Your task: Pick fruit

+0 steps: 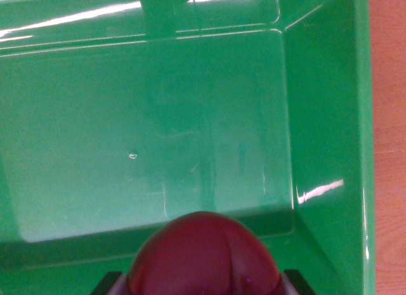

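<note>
Seen from the wrist view, a dark red, rounded fruit [203, 257] fills the bottom centre of the picture. Two dark pads of the hand [202, 285] show at either flank of it, one at the lower left and one at the lower right, each tight against the fruit's side. The hand is therefore closed around the fruit at a moderate spread set by the fruit's own width.

The fruit hangs above the inside of a green bin [330, 117]. The bin floor is bare, glossy plastic with bright light streaks on its far rim. At the wrist view's right edge, a strip of orange-brown worktop [390, 117] shows beyond the bin wall.

Handling assessment:
- Surface: smooth and slightly shiny, with a faint crease running down the crown. It is likely slippery under hard pads.
- Shape: domed and near-round, so contact areas are small and the fruit could roll out if the pads sit above or below its widest girth.
- Stiffness: cannot be told from this view. If real, the skin may bruise; if a plastic model, it is probably light and hollow.
- Weight: judged light to moderate.

Recommended hold: across the widest part, pads opposed on the two flanks, as the present contact appears to be. Clamping force should be modest.
</note>
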